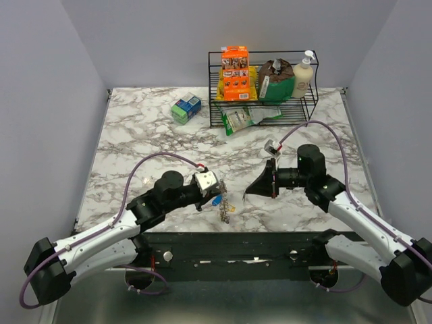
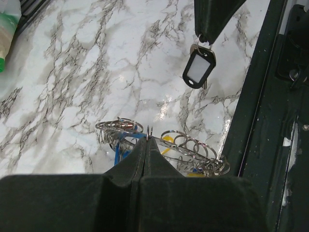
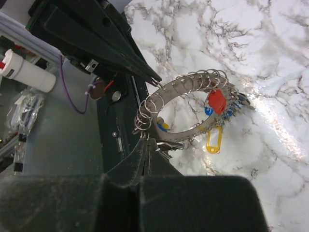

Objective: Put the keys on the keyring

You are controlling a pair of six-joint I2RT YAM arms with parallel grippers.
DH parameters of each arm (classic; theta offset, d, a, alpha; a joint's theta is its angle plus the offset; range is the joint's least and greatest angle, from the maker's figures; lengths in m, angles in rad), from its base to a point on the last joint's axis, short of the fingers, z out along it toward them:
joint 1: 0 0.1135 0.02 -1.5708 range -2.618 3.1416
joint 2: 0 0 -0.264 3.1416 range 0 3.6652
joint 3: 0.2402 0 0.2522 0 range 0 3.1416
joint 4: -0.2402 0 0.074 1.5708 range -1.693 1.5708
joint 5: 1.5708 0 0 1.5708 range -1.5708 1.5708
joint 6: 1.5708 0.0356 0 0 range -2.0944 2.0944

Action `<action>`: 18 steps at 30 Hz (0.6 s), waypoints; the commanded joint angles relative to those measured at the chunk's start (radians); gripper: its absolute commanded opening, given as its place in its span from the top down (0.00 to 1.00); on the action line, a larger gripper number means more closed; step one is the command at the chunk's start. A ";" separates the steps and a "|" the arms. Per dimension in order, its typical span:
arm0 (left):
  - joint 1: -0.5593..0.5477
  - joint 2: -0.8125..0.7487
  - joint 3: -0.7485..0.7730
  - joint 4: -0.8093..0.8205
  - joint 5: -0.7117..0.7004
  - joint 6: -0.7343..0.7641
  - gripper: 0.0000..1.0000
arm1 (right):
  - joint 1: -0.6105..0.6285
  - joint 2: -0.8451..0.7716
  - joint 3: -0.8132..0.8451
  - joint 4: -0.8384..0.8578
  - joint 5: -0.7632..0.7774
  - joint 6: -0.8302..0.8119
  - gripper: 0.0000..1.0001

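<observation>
Several keys (image 3: 217,101), with red, yellow and blue heads, already hung from the keyring (image 3: 169,89), so by my reading most of the job was done. One was left: the black-headed key (image 2: 198,70), which dangled from the right gripper (image 2: 203,37) and was not yet on the loop. Threading it on looked to be the step in hand. Whether any further keys lay elsewhere could not be told.

The keyring was well apart from the wire rack (image 1: 216,115), out in front of the rack's left end and close to the edge of the table (image 1: 135,135) farthest from the rack. The left gripper (image 3: 155,79) had its fingers pressed together on the loop's wire, pinching it. The right gripper, out in front of the rack's middle, was likewise closed tight, nipping the small ring at the top of the black-headed key.

From the right wrist the keyring read as a tilted oval. Its long axis ran from the left gripper's pinch out across the marble, with the hung keys bunched toward the far end. The black-headed key hung with its long axis near upright, ring end up in the fingers and head pointing down at the table. It was apart from the loop and not touching it.
</observation>
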 commanded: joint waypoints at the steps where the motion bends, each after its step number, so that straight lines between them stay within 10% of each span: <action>1: -0.005 0.010 0.020 0.025 -0.020 0.021 1.00 | 0.053 0.022 0.022 -0.003 0.026 -0.030 1.00; 18: -0.007 -0.004 0.001 0.070 0.022 0.035 1.00 | 0.113 0.129 0.094 -0.017 0.057 -0.128 1.00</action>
